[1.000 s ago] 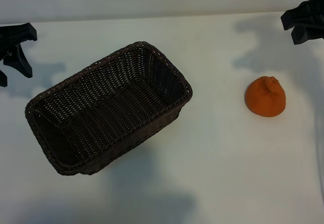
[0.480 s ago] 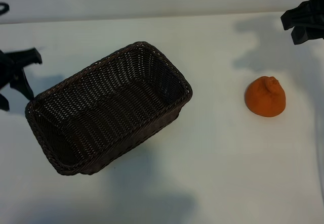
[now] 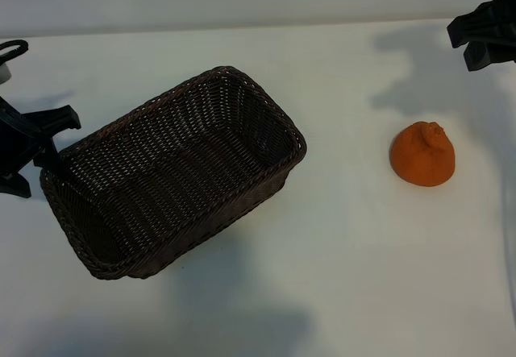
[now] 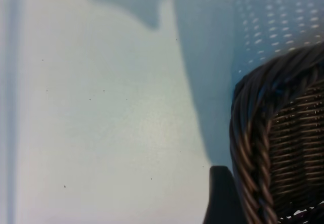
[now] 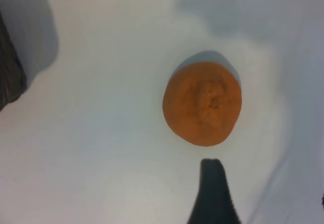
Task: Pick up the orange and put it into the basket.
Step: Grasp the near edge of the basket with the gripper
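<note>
The orange (image 3: 422, 155) is seen on the white table (image 3: 347, 252), knob up, well apart from the dark wicker basket (image 3: 266, 103), which is empty and angled across the left half. Nothing is held by either gripper.

The right gripper (image 3: 482, 35) is parked at the top right edge, above and beyond the orange, with jaws apart; in its wrist view the fruit (image 5: 202, 103) is framed just ahead of one dark finger (image 5: 212, 193). The left gripper (image 3: 28, 143) is placed at the basket's far-left corner, jaws apart, one finger (image 4: 221, 196) just beside the braided rim (image 4: 248, 148); whether contact is made cannot be told.

Step in hand is judged as basket bracing by the left arm while the pick is left to the right. For a good pick, the right gripper should be centred over the fruit's widest part, not the puckered knob, and closed gently, since a roundish body can be squeezed out sideways. The basket corner should be steadied, not pushed.

Versus the earlier frames: the left gripper is seen lower and closer to the basket corner; right gripper, orange and basket are unchanged.
</note>
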Motion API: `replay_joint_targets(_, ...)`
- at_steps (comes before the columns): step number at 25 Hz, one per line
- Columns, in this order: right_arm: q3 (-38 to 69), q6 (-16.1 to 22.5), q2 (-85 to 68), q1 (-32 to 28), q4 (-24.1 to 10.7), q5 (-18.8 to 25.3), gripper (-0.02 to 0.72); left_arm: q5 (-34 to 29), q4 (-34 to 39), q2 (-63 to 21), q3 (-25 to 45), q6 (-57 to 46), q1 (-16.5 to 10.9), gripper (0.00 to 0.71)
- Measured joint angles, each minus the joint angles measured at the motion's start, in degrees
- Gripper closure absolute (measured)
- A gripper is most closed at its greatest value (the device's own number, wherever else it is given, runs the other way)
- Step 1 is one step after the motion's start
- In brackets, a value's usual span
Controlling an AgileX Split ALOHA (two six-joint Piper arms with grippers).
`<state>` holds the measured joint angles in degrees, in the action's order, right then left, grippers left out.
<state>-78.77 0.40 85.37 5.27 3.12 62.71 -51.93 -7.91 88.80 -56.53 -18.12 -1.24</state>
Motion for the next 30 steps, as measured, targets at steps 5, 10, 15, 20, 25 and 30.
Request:
replay_joint_targets(5,0.0,0.0,0.0,0.0,0.0,0.0,0.214,0.2,0.0,0.0,0.1,0.0,0.0,0.212)
replay_joint_targets(10,0.0,0.0,0.0,0.0,0.0,0.0,0.214,0.2,0.0,0.0,0.1,0.0,0.0,0.212)
replay_joint_targets(15,0.0,0.0,0.0,0.0,0.0,0.0,0.214,0.0,0.1,0.0,0.1,-0.8,0.0,0.212)
replay_joint_targets(20,0.0,0.0,0.0,0.0,0.0,0.0,0.214,0.0,0.4,0.0,0.2,-1.6,0.0,0.212)
replay_joint_targets(25,0.0,0.0,0.0,0.0,0.0,0.0,0.214,4.1,0.3,0.0,3.2,-1.7,0.0,0.212)
replay_joint_targets(30,0.0,0.0,0.0,0.0,0.0,0.0,0.214,11.4,0.2,0.5,8.2,-1.7,0.0,0.212)
